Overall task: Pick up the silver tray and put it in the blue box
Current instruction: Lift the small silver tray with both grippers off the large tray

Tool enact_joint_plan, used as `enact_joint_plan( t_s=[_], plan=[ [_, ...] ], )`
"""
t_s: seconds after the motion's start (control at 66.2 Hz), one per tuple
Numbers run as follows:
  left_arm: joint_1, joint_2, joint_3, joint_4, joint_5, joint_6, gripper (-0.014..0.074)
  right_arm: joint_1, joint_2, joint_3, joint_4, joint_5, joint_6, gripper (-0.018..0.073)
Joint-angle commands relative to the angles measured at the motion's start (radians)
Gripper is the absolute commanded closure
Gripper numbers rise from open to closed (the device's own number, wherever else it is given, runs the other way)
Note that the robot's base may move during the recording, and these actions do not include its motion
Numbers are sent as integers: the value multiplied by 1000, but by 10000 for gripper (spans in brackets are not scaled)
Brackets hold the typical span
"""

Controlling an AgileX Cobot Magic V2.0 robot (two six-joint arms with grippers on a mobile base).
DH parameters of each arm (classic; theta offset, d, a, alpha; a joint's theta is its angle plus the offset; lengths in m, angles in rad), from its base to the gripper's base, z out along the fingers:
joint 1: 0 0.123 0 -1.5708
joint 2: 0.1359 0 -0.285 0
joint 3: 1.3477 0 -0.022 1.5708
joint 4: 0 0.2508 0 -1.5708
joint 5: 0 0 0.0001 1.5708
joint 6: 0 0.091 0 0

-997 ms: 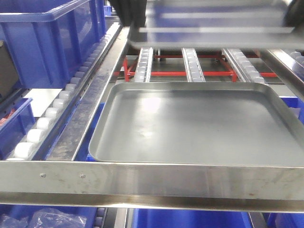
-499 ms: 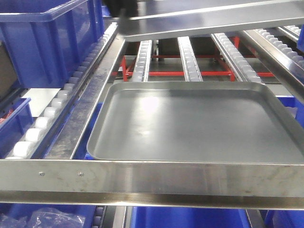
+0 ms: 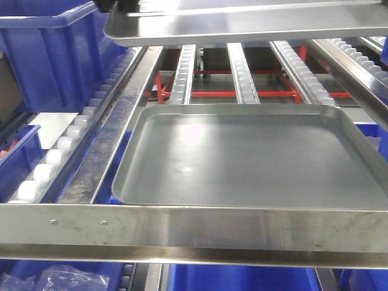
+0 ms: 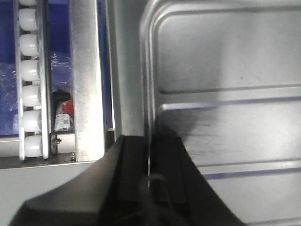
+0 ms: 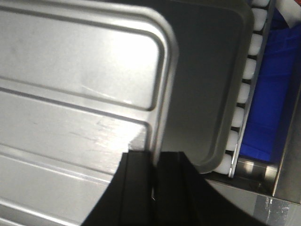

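Observation:
The silver tray (image 3: 242, 24) hangs in the air at the top of the front view, above the roller rack. In the left wrist view its ridged floor (image 4: 225, 94) fills the right side, and my left gripper (image 4: 149, 146) is shut on its left rim. In the right wrist view the tray (image 5: 70, 94) fills the left side, and my right gripper (image 5: 155, 157) is shut on its right rim. The blue box (image 3: 60, 54) stands at the upper left left of the left roller lane, its side wall partly behind the tray's left end.
A larger dull grey tray (image 3: 254, 157) lies on the rollers under the silver tray; it also shows in the right wrist view (image 5: 207, 84). A steel front rail (image 3: 194, 233) crosses the foreground. White roller tracks (image 3: 60, 151) run along the left. Blue bins (image 3: 242, 280) sit below.
The silver tray has moved left, towards the blue box; its left end now reaches over the left roller lane. The grey tray has not moved.

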Motion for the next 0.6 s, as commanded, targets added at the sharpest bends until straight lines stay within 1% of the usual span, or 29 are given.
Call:
enact_joint_plan(
  t_s=[0.0,0.151,0.317,0.589],
  plan=[
    [-10,-46,-24,30,-59,7,694,3,-26,-29,-26,-26,-18,501],
    [-10,-46,-24,30,-68,7,694,3,-26,-29,-26,-13,-18,501],
    [-10,-46,-24,54,-68,10,694,3,-26,-29,-26,-11,-18,501],
    [-10,-46,-24,50,-62,10,694,3,-26,-29,-26,-5,-18,501]
  ],
)
